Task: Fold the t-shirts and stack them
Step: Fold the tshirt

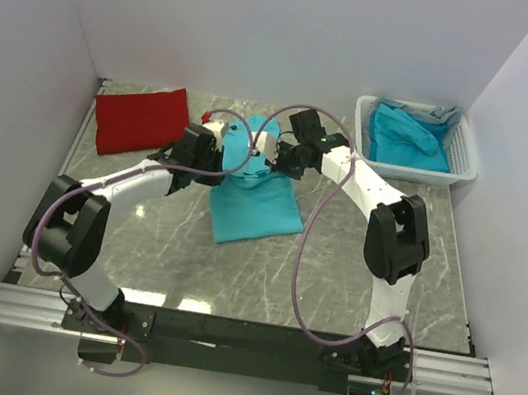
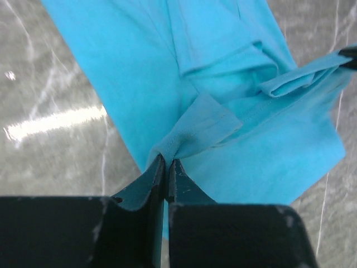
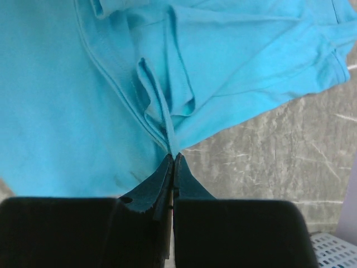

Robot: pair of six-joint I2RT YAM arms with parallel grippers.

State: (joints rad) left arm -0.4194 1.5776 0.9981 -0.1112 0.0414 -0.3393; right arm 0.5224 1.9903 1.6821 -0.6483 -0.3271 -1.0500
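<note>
On grey marble table [image 1: 349, 293]: one turquoise cloth t-shirt [image 1: 257, 212], pinched by left gripper [image 2: 167, 163] and right gripper [image 3: 172, 159]; one folded red t-shirt [image 1: 140, 119]; basketed turquoise shirts [image 1: 407, 140] uncountable.

I can read no text, label, brand, number or sign: nothing on the turquoise t-shirt [image 2: 234, 72] just in front of my left fingers [image 2: 142, 190] and right fingers [image 3: 150, 187], nothing farther away.

The turquoise shirt [image 1: 257, 212] is soft, matt knit cloth with stitched hems; the red shirt [image 1: 138, 118] looks matt cloth too. The table [image 1: 351, 283] is smooth, grey, marbled like stone, faintly glossy. The basket [image 1: 466, 150] is white plastic. The left gripper [image 2: 167, 164] and right gripper [image 3: 173, 159] are matt black, hard-looking.
</note>
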